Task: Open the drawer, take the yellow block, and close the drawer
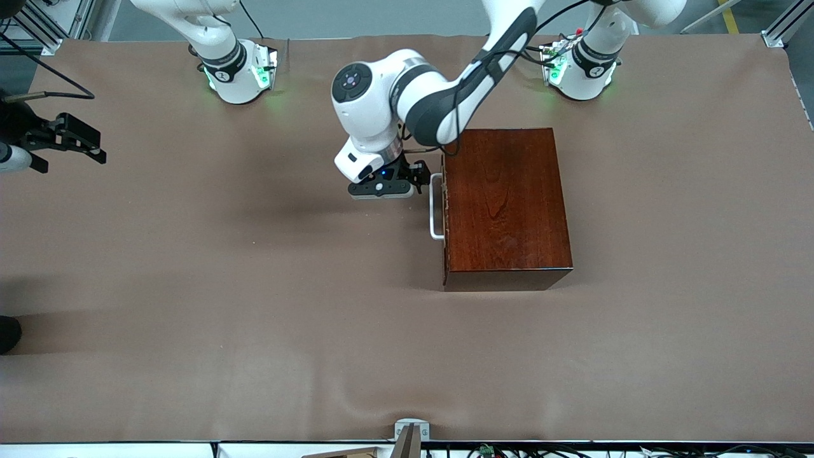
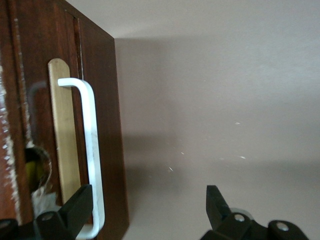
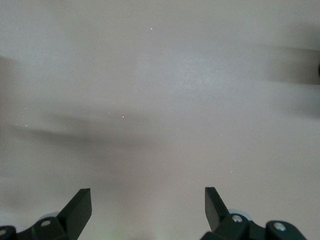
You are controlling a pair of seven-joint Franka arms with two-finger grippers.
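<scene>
Drawer [image 1: 446, 210] shut in the dark wooden box [image 1: 505, 203], white handle [image 1: 435, 207] facing the right arm's end of the table; yellow block not visible, apart from a yellowish glint at a hole in the front. Left gripper [image 1: 416, 181] beside the handle's upper end, jaws wide, holding nothing; right gripper [image 1: 70, 143] waiting at the table's edge, jaws wide, empty. Best done by centring the bar between the fingers [image 2: 75, 210], closing fully, then pulling straight out.

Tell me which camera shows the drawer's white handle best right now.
The left wrist view: the handle runs close-up along the drawer front, with the open left hand right at it. The front view shows the handle small, beside the wooden box. The right wrist view shows only bare table.
</scene>
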